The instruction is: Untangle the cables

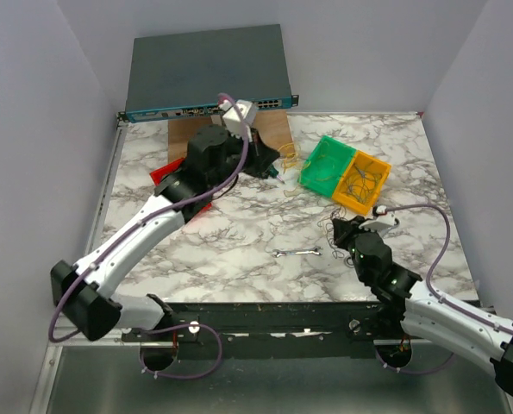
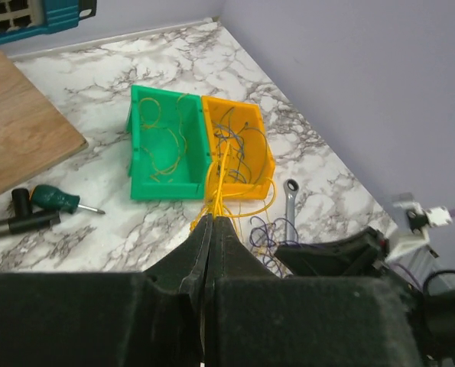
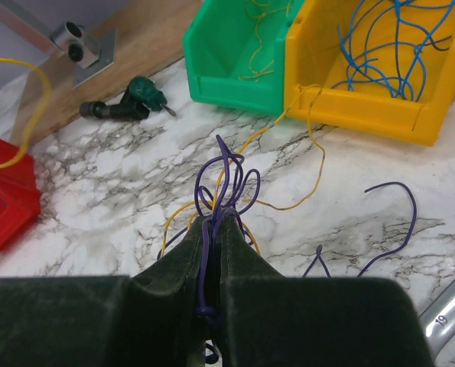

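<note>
My left gripper [image 2: 214, 219] is shut on a bunch of yellow cables [image 2: 225, 172] that run up toward the orange bin [image 2: 259, 134]. In the top view it [image 1: 276, 166] hangs left of the green bin [image 1: 325, 162]. My right gripper [image 3: 216, 219] is shut on a purple cable [image 3: 229, 180], whose loops stick out past the fingertips. A yellow cable [image 3: 313, 145] lies tangled under the purple loops. In the top view the right gripper [image 1: 340, 229] sits over the tangle [image 1: 328, 226] on the marble table. More purple cable [image 3: 395, 222] lies loose to the right.
The green bin [image 3: 238, 46] holds yellow cables and the orange bin [image 3: 380, 69] holds blue ones. A screwdriver [image 2: 59, 200], a wrench [image 1: 296, 253], a red bin [image 3: 5, 191], a wooden board [image 2: 21, 122] and a network switch [image 1: 204, 73] are around.
</note>
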Motion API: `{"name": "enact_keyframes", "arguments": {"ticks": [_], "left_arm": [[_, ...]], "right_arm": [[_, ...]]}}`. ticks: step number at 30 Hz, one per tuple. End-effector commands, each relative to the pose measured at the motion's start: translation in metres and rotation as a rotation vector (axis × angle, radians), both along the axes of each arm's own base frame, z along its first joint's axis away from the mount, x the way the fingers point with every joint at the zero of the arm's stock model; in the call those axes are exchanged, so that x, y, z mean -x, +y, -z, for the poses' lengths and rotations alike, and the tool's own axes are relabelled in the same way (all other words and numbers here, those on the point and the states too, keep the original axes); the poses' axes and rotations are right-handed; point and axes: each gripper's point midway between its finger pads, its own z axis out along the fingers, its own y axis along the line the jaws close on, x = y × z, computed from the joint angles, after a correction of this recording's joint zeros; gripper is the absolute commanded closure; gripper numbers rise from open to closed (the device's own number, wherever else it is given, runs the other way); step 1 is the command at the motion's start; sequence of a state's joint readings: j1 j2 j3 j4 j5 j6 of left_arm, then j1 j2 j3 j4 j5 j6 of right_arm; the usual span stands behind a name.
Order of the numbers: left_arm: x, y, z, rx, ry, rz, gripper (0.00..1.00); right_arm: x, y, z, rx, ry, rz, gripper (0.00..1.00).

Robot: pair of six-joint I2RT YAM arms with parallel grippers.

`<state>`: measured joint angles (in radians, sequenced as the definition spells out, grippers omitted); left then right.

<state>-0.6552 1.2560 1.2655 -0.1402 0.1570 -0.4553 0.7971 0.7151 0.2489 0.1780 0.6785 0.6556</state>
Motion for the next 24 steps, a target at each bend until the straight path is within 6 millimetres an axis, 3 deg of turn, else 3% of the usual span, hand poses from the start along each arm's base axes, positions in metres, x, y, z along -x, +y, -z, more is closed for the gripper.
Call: {"name": "enact_keyframes", "arguments": {"ticks": [1,6,13,18,20,24], "left_arm": [[-0.036,-0.031,-0.015,-0.03,-0.076,-0.008,1.0],[-0.068,-0.076,0.001,-0.091,-0.064,0.045,1.0],[-0.117,-0.122,0.033,-0.148,-0.027,0.073,1.0],[-0.148,-0.143,0.057,-0.185,-0.011,0.056,1.0],[-0.16,-0.147,0.076,-0.209,0.015,0.037,1.0],[-0.169,-0.15,0.105,-0.228,0.075,0.019,1.0]], "right_arm": [[0.003,-0.013,0.001,-0.022,-0.04,0.041,0.99],[0.005,-0.021,-0.002,-0.04,-0.046,0.08,0.99],[0.004,-0.02,0.0,-0.033,-0.042,0.078,0.99],[0.003,-0.02,0.002,-0.024,-0.031,0.085,0.99],[0.003,-0.02,0.002,-0.026,-0.033,0.086,0.99],[0.004,-0.022,0.0,-0.032,-0.042,0.091,0.99]]}}
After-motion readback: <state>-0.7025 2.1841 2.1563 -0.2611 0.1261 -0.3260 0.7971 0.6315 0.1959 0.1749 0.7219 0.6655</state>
